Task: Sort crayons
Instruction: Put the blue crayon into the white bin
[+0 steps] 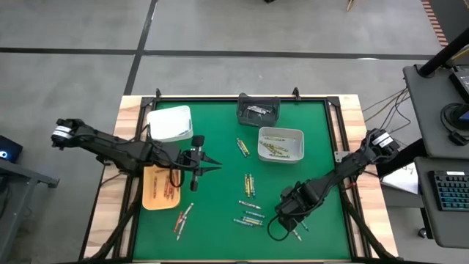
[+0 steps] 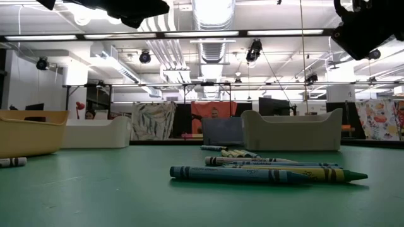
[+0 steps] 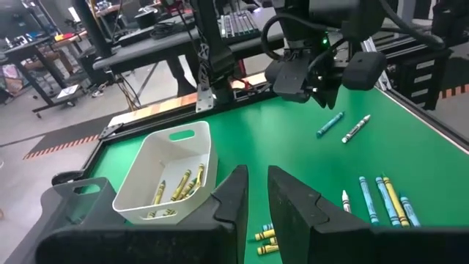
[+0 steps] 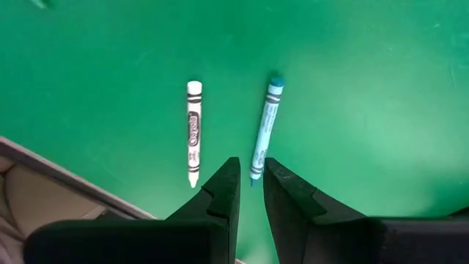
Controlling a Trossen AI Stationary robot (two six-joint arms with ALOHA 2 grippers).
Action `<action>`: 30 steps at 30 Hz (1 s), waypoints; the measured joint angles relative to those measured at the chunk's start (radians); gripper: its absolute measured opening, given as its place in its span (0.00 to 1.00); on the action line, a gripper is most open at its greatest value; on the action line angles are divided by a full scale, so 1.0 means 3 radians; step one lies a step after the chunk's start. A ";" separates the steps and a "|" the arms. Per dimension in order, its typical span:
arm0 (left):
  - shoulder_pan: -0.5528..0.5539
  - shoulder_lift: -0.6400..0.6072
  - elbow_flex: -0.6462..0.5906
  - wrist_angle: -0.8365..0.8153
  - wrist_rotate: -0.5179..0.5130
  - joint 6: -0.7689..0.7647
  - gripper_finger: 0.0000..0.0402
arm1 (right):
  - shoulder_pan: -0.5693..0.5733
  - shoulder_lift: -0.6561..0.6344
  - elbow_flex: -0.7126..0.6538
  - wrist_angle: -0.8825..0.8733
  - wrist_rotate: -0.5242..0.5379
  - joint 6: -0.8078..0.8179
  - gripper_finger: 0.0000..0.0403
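While paper-wrapped, 2 slim cylindrical crayons (image 4: 227, 132), smooth green mat (image 4: 352, 88)

Right gripper (image 1: 297, 233) fingertips too small to read from above, grey crayon (image 2: 11, 162) cut off by the low view's left edge, both arms cropped at that view's top, contents of the dark tray (image 1: 258, 111) too small to tell, orange tray (image 1: 160, 187) partly hidden under the left arm

Two black jointed arms, looped black cables, white wrist bands.

Grey floor (image 1: 73, 29), ceiling strip lights (image 2: 278, 33), possibly workbenches.
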 joint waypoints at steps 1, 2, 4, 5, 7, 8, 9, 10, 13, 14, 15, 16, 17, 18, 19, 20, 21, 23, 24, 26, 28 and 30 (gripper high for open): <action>0.0000 0.0011 0.0000 -0.0002 0.0000 0.0000 0.09 | 0.0013 0.0016 0.0000 0.0000 0.0001 0.0002 0.13; 0.0000 0.0027 0.0000 0.0000 0.0000 0.0000 0.09 | 0.0017 0.0025 0.0000 0.0003 0.0000 0.0002 0.13; 0.0000 0.0050 0.0000 -0.0011 0.0000 0.0000 0.09 | 0.0021 0.0049 0.0018 0.0004 -0.0002 0.0019 0.13; 0.0000 0.0060 0.0000 -0.0011 -0.0001 0.0000 0.09 | 0.0026 0.0060 0.0020 0.0007 -0.0006 0.0044 0.13; 0.0000 0.0079 0.0007 -0.0017 -0.0001 0.0000 0.09 | 0.0026 0.0103 0.0015 -0.0006 0.0013 0.0077 0.14; 0.0000 0.0081 0.0008 -0.0020 -0.0001 0.0000 0.09 | 0.0028 0.0135 0.0015 -0.0008 0.0045 0.0083 0.16; 0.0000 0.0081 0.0008 -0.0023 -0.0001 0.0000 0.09 | 0.0036 0.0169 0.0011 -0.0006 0.0078 0.0078 0.17; 0.0000 0.0081 0.0008 -0.0018 -0.0001 0.0001 0.09 | 0.0038 0.0211 0.0011 -0.0002 0.0090 0.0054 0.19; 0.0000 0.0069 0.0009 -0.0018 -0.0001 0.0004 0.09 | 0.0039 0.0322 0.0011 0.0022 0.0088 0.0015 0.25; 0.0000 0.0062 0.0010 -0.0009 -0.0001 0.0004 0.09 | 0.0039 0.0354 0.0011 0.0021 0.0088 0.0009 0.28; 0.0000 0.0053 0.0010 -0.0010 -0.0003 0.0005 0.09 | 0.0039 0.0388 0.0011 0.0021 0.0088 -0.0009 0.30; 0.0000 0.0050 0.0011 -0.0005 -0.0003 0.0006 0.09 | 0.0039 0.0410 0.0011 0.0022 0.0088 -0.0028 0.32; 0.0000 0.0050 0.0012 0.0003 -0.0003 0.0007 0.09 | 0.0039 0.0431 0.0011 0.0022 0.0086 -0.0038 0.34; 0.0000 0.0050 0.0013 0.0004 -0.0003 0.0008 0.09 | 0.0039 0.0447 0.0011 0.0027 0.0086 -0.0043 0.36; 0.0000 0.0050 0.0013 0.0009 -0.0003 0.0009 0.09 | 0.0039 0.0457 0.0011 0.0026 0.0088 -0.0049 0.37; 0.0000 0.0050 0.0013 0.0022 -0.0003 0.0010 0.09 | 0.0039 0.0471 0.0010 0.0029 0.0087 -0.0051 0.39; 0.0000 0.0050 0.0013 0.0035 -0.0003 0.0011 0.09 | 0.0039 0.0493 0.0010 0.0036 0.0088 -0.0051 0.39; 0.0000 0.0050 0.0014 0.0041 -0.0003 0.0010 0.09 | 0.0039 0.0529 0.0009 0.0034 0.0086 -0.0054 0.40; 0.0000 0.0050 0.0014 0.0045 -0.0004 0.0010 0.09 | 0.0039 0.0555 0.0009 0.0038 0.0086 -0.0057 0.40; 0.0000 0.0050 0.0014 0.0062 -0.0004 0.0010 0.09 | 0.0039 0.0596 0.0006 0.0038 0.0086 -0.0091 0.39; 0.0000 0.0051 0.0014 0.0069 -0.0005 0.0010 0.09 | 0.0039 0.0639 0.0000 0.0040 0.0090 -0.0133 0.37; 0.0000 0.0052 0.0014 0.0073 -0.0007 0.0010 0.09 | 0.0039 0.0698 -0.0002 0.0043 0.0087 -0.0203 0.35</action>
